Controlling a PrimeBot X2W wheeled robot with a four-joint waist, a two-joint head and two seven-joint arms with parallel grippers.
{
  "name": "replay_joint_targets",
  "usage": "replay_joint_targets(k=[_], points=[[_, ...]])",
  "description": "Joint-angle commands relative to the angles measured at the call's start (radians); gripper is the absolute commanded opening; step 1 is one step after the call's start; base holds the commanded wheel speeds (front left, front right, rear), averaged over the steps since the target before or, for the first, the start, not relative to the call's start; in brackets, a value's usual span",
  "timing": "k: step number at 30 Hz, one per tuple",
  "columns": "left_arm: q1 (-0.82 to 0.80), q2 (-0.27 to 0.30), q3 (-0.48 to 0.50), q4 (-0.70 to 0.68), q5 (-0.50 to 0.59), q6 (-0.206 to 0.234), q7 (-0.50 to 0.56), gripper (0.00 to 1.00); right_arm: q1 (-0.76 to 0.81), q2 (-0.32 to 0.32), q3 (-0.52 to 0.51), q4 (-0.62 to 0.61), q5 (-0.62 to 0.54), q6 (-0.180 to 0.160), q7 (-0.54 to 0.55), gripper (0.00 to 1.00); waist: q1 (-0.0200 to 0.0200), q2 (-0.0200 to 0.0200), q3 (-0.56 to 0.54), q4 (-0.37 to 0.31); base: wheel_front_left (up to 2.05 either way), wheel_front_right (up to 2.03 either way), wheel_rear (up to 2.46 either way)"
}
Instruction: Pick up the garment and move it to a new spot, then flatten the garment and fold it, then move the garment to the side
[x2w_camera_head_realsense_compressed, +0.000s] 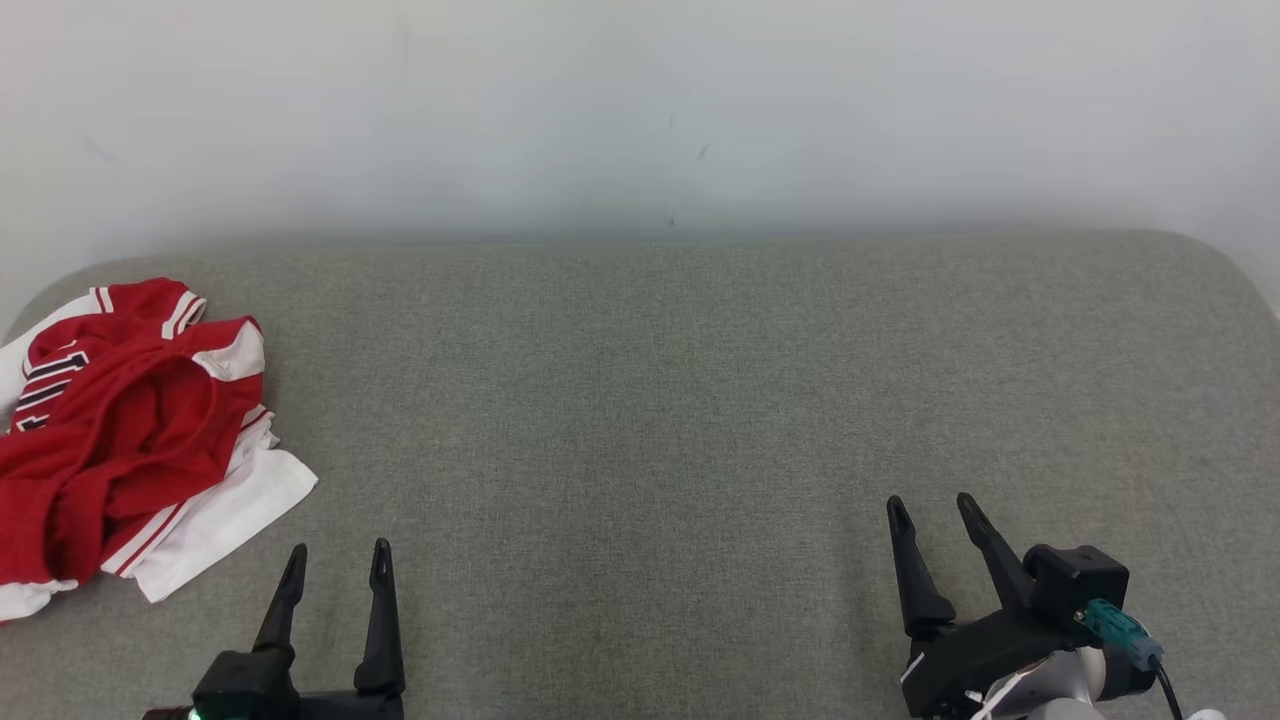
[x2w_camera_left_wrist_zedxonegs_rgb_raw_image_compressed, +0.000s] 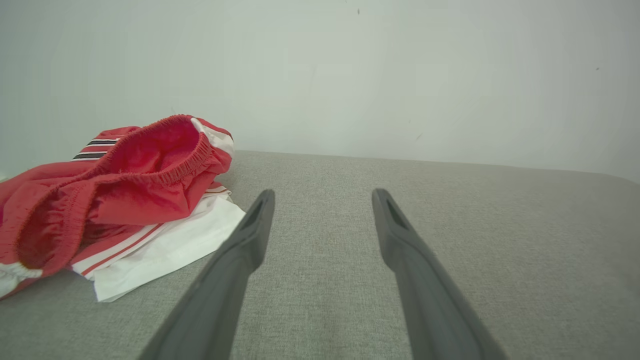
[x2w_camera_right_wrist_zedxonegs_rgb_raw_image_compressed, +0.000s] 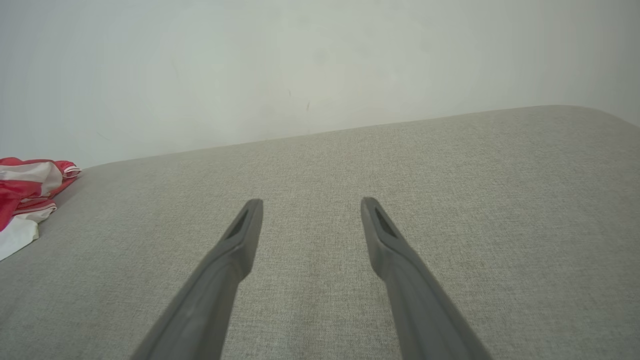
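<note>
1 crumpled garment lies stretched near-to-far.

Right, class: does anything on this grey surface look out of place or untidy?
Yes: the red and white garment lies crumpled in a heap at the left edge of the grey surface, its waistband gaping open. Nothing looks spilled or damaged.

Your head camera looks down at the grey surface from above. Both wrist cameras skim low toward the wall; all three share the garment, at nine o'clock.
</note>
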Motion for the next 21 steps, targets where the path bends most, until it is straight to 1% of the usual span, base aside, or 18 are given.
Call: replay_joint_targets(k=[1,7,21], points=[[0.004,-0.004,0.001,0.001,0.018,0.001,-0.011,1.00,0.000,-0.004,0.002,0.001,-0.016,0.004,-0.009,1.00,0.0000,-0.0001,-0.001,-0.001,0.00,0.00,0.00],[0.008,-0.012,0.016,0.013,0.012,-0.010,-0.010,1.00,0.003,-0.004,-0.004,0.003,0.001,0.004,-0.008,1.00,0.0000,-0.0001,-0.011,-0.004,0.00,0.00,0.00],[0.017,-0.016,0.029,0.017,0.011,-0.018,-0.010,1.00,0.015,-0.003,-0.007,-0.001,0.010,0.004,-0.004,1.00,0.0000,-0.0001,-0.016,-0.009,0.00,0.00,0.00]])
